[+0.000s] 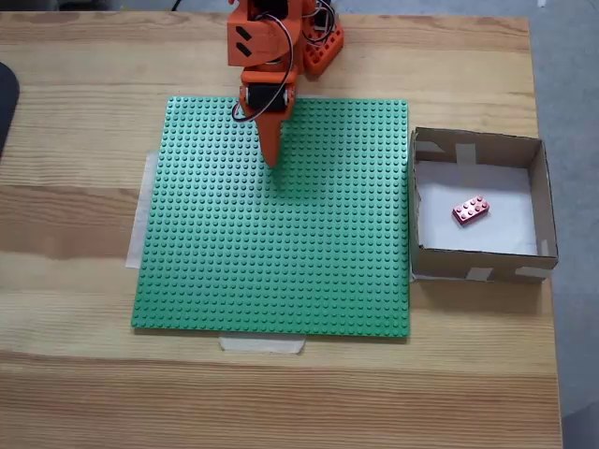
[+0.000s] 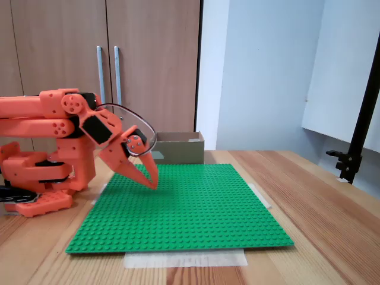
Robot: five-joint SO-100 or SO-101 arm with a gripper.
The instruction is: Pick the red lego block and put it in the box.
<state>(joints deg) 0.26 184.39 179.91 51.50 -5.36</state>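
Observation:
The red lego block (image 1: 470,210) lies on the white bottom of the box (image 1: 538,201), near its middle, slightly turned. In a fixed view from the side the box (image 2: 178,148) stands behind the green plate, and its inside is hidden. My orange gripper (image 1: 272,161) points down over the upper left part of the green baseplate, far left of the box. Its fingers are together with nothing between them; from the side the gripper (image 2: 152,184) hangs just above the studs.
A large green studded baseplate (image 1: 309,243) is taped to the wooden table (image 1: 281,402). The arm's base (image 2: 35,178) stands at the plate's far edge. A dark object (image 1: 5,98) touches the table's left edge. A black stand (image 2: 356,142) rises at the right.

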